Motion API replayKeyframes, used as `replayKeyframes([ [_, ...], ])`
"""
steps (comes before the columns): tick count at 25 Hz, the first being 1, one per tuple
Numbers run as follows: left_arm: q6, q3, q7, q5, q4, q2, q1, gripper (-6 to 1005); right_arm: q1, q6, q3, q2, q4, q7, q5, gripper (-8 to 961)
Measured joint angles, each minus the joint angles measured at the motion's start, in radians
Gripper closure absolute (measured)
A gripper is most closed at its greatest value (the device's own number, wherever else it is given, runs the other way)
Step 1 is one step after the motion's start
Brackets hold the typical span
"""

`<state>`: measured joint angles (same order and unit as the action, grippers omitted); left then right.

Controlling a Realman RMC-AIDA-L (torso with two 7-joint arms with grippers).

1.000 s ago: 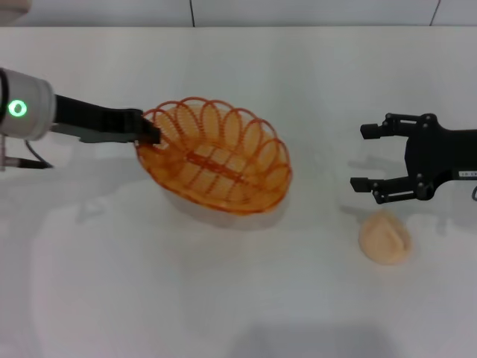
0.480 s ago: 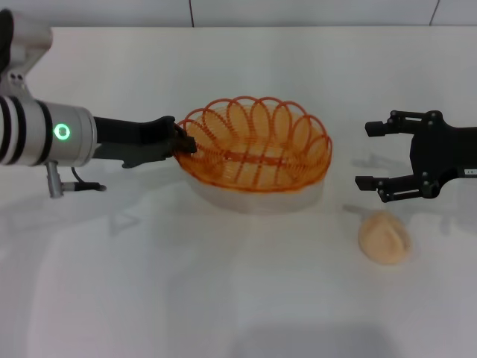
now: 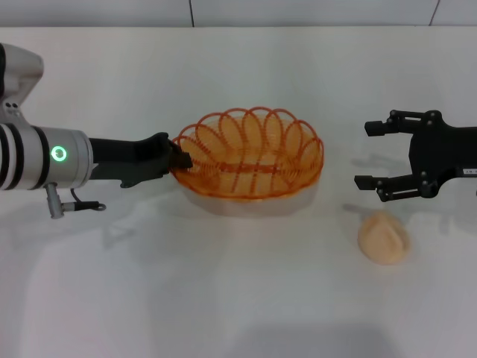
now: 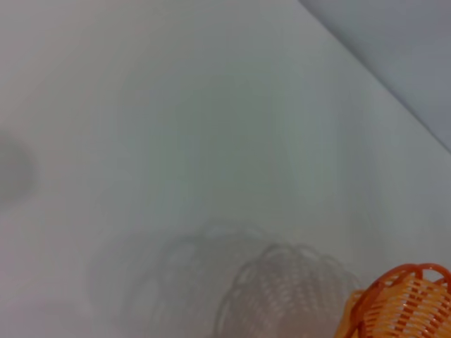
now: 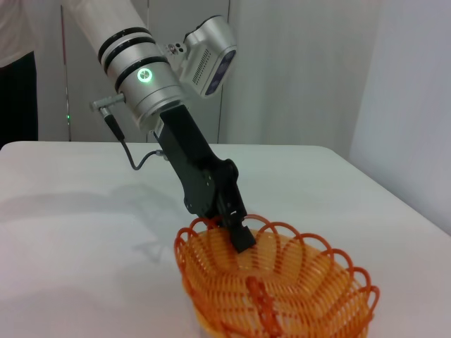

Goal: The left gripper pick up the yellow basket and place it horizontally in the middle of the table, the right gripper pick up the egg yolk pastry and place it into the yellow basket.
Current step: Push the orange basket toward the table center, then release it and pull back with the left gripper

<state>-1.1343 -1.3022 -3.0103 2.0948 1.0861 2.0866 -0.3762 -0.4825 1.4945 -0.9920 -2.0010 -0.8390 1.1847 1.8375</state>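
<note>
Carrying: the left gripper has its jaws clamped on the looped rim of the yellow basket at the basket's left end; in the right wrist view one finger reaches down inside the rim.
Basket position: roughly mid-bench, long axis lying across the head view, held just above the bench or barely touching it — I cannot tell which; a pale shadow shows beneath it.
Basket handling: it looks like light, woven wicker or plastic, fairly stiff, though the loops may flex a little under a pinch. The rim seems the only sensible hold; gripped at one end, it could tip or swing on release.
Right gripper: the right gripper hangs to the basket's right, jaws apart and empty, well clear of the rim.
Pastry: the egg yolk pastry sits on the bench just in front of the right gripper, apart from the basket.
Pastry handling: small, domed, probably soft and crumbly — a gentle close across its sides, low on the dome, seems wise so it neither crushes nor slips.
</note>
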Motion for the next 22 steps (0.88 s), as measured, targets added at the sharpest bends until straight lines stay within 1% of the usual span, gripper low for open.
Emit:
replayKeyframes([
  [5,0.003,0.001,0.000,0.004,-0.030,-0.003,-0.011,902,-0.001,-0.001,0.000,-0.003,0.000,0.000,0.000,103],
  [16,-0.003,0.005,0.002,0.014,-0.027,-0.005,-0.017,903,-0.003,-0.002,-0.001,-0.004,0.000,-0.001,0.000,103],
  [22,-0.002,0.007,0.002,0.008,-0.030,-0.005,-0.014,868,-0.003,-0.002,0.000,-0.004,0.000,-0.003,0.000,103],
])
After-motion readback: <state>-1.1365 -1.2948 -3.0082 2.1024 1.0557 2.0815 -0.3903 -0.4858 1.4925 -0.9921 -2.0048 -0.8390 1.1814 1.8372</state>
